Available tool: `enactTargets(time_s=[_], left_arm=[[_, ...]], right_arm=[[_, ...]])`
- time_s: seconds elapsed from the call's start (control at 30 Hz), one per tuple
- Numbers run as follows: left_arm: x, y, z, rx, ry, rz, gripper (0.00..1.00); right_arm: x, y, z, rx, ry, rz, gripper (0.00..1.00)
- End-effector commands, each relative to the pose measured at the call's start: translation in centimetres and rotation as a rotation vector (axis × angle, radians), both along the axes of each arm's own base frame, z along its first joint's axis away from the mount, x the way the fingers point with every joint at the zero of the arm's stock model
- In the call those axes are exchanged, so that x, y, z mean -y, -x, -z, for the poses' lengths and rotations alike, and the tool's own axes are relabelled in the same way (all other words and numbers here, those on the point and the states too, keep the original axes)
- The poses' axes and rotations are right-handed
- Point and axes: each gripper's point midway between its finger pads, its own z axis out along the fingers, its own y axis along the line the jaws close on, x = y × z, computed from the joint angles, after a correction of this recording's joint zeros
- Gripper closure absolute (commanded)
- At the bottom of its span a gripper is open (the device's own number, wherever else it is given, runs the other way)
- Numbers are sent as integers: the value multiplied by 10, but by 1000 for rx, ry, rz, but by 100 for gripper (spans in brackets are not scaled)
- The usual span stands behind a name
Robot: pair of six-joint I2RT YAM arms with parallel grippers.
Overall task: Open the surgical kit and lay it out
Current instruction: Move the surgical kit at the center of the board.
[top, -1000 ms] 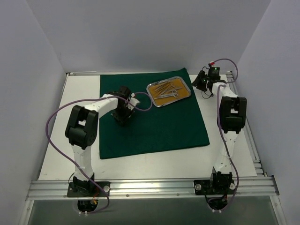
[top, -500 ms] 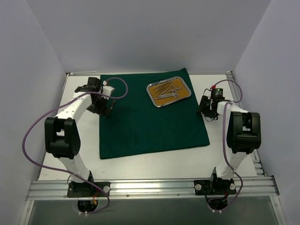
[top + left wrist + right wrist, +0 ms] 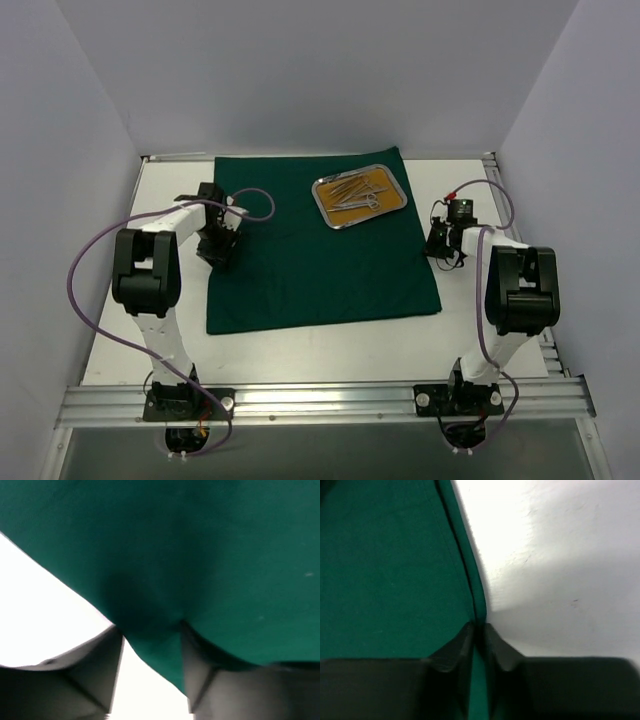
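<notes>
On the left of the desk [image 3: 170,330], the left fingers [image 3: 95,675] stand apart astride the near-left edge of the green cloth [image 3: 320,260], not pinching it. The cloth lies spread flat mid-desk, a little skewed. It looks soft and light and likely to wrinkle if dragged, so a hem or corner is the place to hold it. On its far right part sits the steel tray [image 3: 404,197], its long axis running left to right and angled slightly away. The slim tools [image 3: 357,192] lie along it, stiff and probably slippery. The right fingers [image 3: 455,652] are clamped on the cloth's right hem.
</notes>
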Motion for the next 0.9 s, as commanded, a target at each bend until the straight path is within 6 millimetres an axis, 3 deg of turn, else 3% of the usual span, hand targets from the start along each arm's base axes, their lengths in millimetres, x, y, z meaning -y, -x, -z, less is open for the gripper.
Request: enactTargets(time_s=[0.0, 0.07, 0.1, 0.23, 0.37, 0.53, 0.6, 0.63, 0.67, 0.7, 0.73, 0.77, 0.87], left_arm=[[13, -7, 16, -10, 71, 24, 63], [14, -3, 17, -24, 85, 29, 95], [14, -1, 16, -24, 89, 33, 97], [7, 15, 9, -22, 88, 56, 98], [-10, 36, -7, -17, 56, 73, 98], [-18, 74, -14, -75, 28, 91, 98], [-19, 81, -19, -78, 26, 95, 86], [-19, 87, -21, -92, 25, 96, 74], [-20, 88, -25, -84, 22, 96, 59], [-22, 89, -27, -82, 8, 93, 34], [-24, 86, -31, -70, 0, 89, 25], [-25, 81, -38, -46, -10, 82, 19], [-27, 51, -68, 65, -35, 50, 17]], right_arm=[[-7, 25, 6, -67, -19, -14, 97], [-5, 30, 6, -69, -11, 1, 100], [-5, 30, -1, -52, -12, 9, 100], [-7, 39, -13, -34, -25, 22, 100], [-11, 62, -21, -33, -49, 45, 100], [-12, 87, -23, -44, -57, 80, 100], [-15, 99, -22, -51, -67, 88, 100], [-19, 102, -24, -46, -74, 80, 100], [-22, 101, -31, -21, -85, 88, 85], [-22, 101, -33, -13, -91, 97, 73], [-21, 97, -39, 1, -86, 107, 62], [-20, 96, -44, 10, -83, 113, 47], [-12, 76, -70, 81, -36, 103, 40]])
